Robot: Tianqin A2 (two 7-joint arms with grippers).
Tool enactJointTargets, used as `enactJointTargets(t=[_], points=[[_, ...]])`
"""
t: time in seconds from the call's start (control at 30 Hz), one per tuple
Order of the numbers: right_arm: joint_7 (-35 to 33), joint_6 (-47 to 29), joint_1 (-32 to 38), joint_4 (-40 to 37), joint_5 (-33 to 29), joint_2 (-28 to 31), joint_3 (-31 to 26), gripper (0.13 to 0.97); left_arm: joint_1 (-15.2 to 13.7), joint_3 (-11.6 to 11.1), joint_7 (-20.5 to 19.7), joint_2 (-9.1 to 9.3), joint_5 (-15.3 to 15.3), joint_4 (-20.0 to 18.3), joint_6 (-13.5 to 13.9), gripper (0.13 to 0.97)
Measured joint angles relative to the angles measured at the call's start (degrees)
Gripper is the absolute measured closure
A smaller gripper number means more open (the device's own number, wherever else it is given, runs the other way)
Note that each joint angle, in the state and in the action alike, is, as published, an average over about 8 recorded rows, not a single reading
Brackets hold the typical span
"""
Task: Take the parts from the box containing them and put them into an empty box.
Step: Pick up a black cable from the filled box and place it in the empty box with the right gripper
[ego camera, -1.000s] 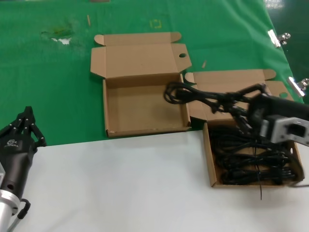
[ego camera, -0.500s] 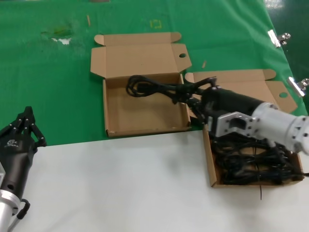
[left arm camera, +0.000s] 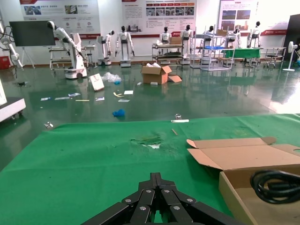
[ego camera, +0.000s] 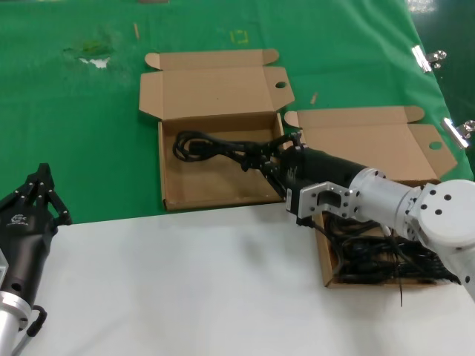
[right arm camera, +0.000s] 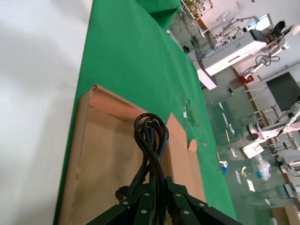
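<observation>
Since the earlier frames the right gripper [ego camera: 276, 165] has swung leftward from above the full box at lower right, carrying a power cord bundle [ego camera: 215, 147] over the empty box [ego camera: 223, 194] at the centre of the head view. Its fingers are clamped on the cord, whose looped end [right arm camera: 150, 131] hangs out ahead of them above the cardboard floor. More power cords [ego camera: 378, 259] lie in the box containing them [ego camera: 323, 252] at the lower right, partly hidden behind the arm. At the lower left corner the left gripper [ego camera: 41, 194] waits over the green cloth, its fingers [left arm camera: 154, 197] drawn together to a point, holding nothing.
</observation>
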Motion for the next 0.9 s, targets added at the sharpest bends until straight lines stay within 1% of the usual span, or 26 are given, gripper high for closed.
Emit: enactJointTargets(t=[0.47,0.73,0.9], points=[[3.2,0.6,-1.7,0.5,-2.2,1.9,-0.8,0.928,0.0,0.0,0.0,0.0,0.0,0.0,0.0,0.957],[3.0,1.7,-2.0,-0.3,-1.8,2.1,0.0,0.928,0.0,0.0,0.0,0.0,0.0,0.0,0.0,0.957],[2.4,2.2,-1.9,-0.7,-1.2,1.9,0.5,0.884,0.0,0.0,0.0,0.0,0.0,0.0,0.0,0.957]])
